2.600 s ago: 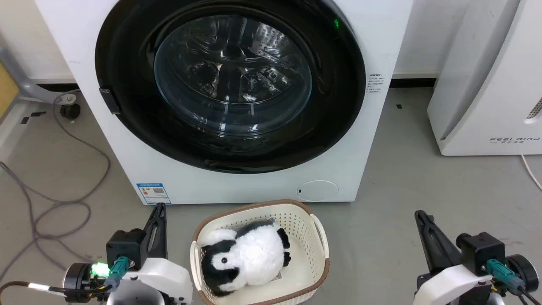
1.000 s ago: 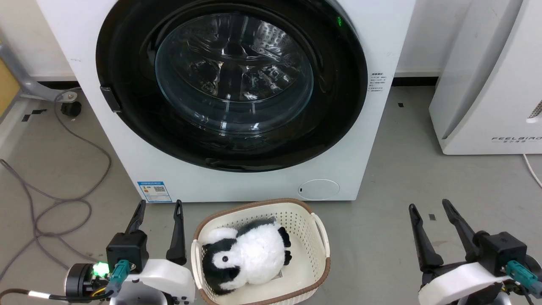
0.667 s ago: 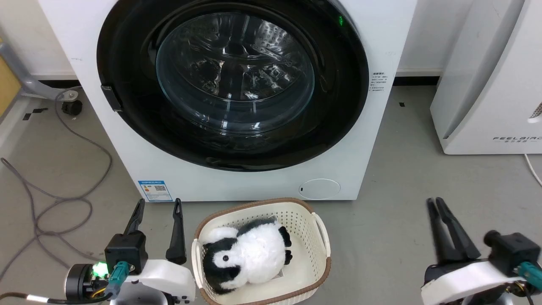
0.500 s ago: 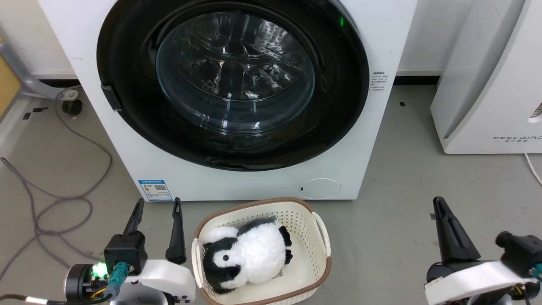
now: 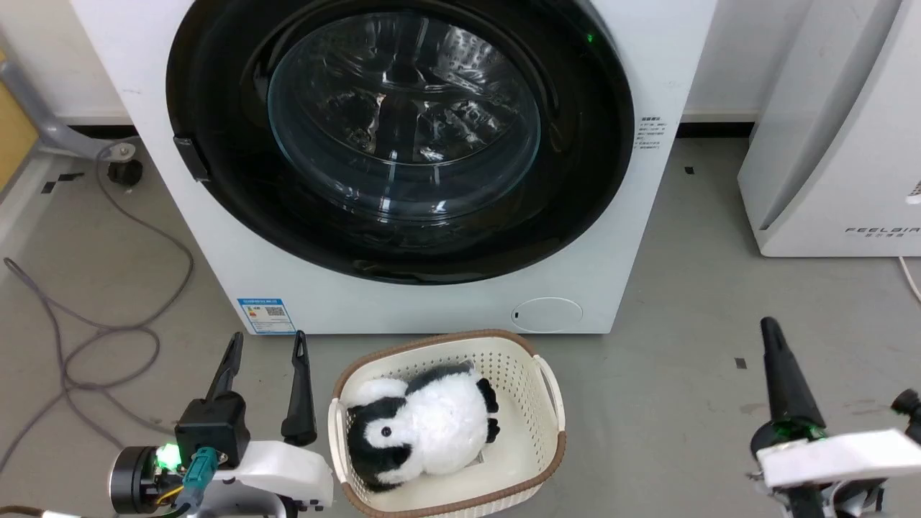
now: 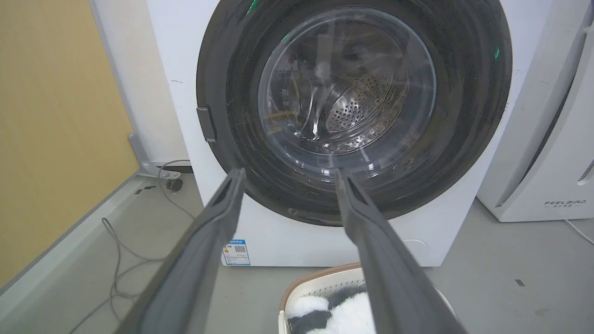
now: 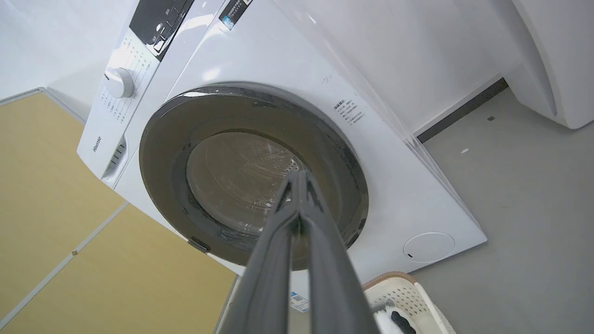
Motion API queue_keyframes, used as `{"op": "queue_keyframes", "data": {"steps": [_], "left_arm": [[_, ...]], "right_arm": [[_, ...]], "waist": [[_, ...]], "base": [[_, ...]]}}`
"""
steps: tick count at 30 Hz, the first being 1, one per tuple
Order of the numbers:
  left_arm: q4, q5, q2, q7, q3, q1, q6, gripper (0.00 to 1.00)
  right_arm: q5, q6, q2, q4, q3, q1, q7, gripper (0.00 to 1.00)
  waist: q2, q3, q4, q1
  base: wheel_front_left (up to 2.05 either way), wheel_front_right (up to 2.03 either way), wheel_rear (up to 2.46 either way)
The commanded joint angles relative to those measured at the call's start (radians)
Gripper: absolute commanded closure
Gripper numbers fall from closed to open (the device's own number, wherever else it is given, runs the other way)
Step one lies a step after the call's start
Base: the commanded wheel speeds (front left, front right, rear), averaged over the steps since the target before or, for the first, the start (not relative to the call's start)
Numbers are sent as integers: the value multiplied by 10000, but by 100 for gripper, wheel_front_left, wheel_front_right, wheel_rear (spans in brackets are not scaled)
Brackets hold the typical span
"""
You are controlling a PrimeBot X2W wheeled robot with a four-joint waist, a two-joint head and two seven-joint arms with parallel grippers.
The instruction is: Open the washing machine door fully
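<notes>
Right gripper point(image 5: 769, 327) pressed together, left gripper point(image 5: 268, 338) spread; washing machine door point(image 5: 399, 129) closed, well ahead of both

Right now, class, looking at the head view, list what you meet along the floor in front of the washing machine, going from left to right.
cable → left gripper → basket → right gripper
</notes>
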Motion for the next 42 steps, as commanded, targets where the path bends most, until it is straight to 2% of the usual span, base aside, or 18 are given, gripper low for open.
{"op": "queue_keyframes", "data": {"steps": [1,10,22,33,42], "left_arm": [[-70,-66,2,-122,-31,-168,88,0],[-114,-67,2,-290,-76,-384,111,0],[-249,-78,2,-540,-131,-1088,160,0],[-397,-265,2,-770,-274,-1730,375,0],[-485,-411,2,-958,-430,-2158,558,0]], "right_arm": [[638,4,2,175,-221,-320,137,100],[1835,4,-213,999,-918,-1380,635,100],[2944,5,-974,2372,-1225,-3657,914,100],[3860,6,-1853,4040,-935,-6389,1069,100],[4013,6,-2475,5762,-147,-8524,1131,100]], "waist": [[0,74,37,0],[0,441,215,0],[0,1459,659,0],[0,2571,1061,0],[0,3318,1362,0]], "base": [[0,0,0],[0,0,0],[0,0,0],[0,0,0],[0,0,0]]}}
